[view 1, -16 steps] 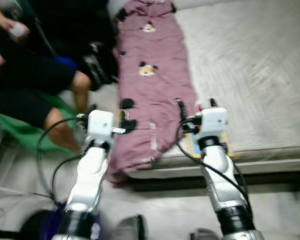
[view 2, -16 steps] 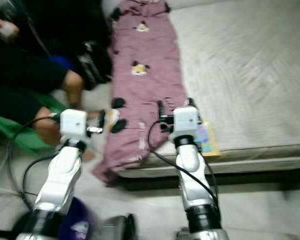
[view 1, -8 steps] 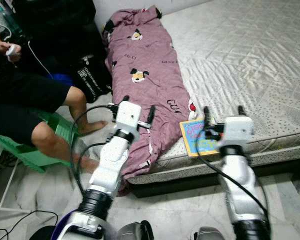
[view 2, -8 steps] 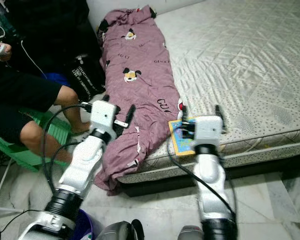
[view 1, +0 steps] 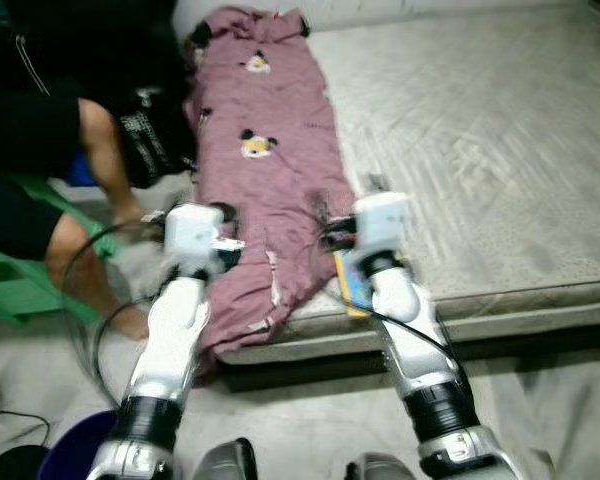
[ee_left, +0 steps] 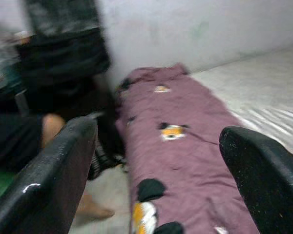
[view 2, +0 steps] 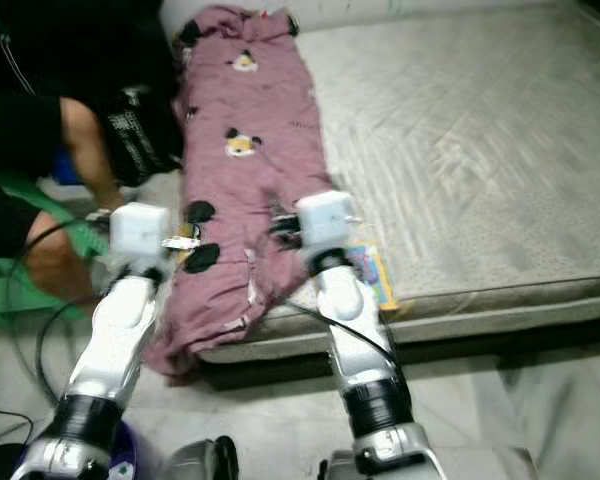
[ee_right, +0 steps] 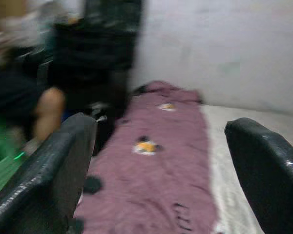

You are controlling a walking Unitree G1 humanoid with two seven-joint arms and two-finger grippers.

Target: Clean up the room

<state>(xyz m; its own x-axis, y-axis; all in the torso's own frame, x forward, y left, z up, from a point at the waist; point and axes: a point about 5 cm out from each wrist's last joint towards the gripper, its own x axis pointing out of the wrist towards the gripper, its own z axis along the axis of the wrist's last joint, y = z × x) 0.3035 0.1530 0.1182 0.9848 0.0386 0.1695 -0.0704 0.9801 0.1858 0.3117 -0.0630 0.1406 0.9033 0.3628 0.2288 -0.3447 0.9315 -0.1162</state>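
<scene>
Approach step: left gripper (ee_left: pixel 156 170) and right gripper (ee_right: pixel 158 165) open, empty, above blanket (view 1: pixel 270 150) on bed (view 1: pixel 500 150); next, grasp blanket.

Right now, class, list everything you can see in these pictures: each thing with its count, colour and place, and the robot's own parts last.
Blanket: one, mauve with cartoon prints, along the mattress's left edge, its end drooping over the near edge.
Mattress: one, grey quilted, low on the floor.
Book: one, colourful, at the mattress's near edge beside the blanket.
Chair: one, green, left of the mattress.
Person: one, seated on the chair, dark clothes.
Bag: one, black, between person and blanket.
Left gripper: open, before the blanket.
Right gripper: open, over the blanket.
</scene>
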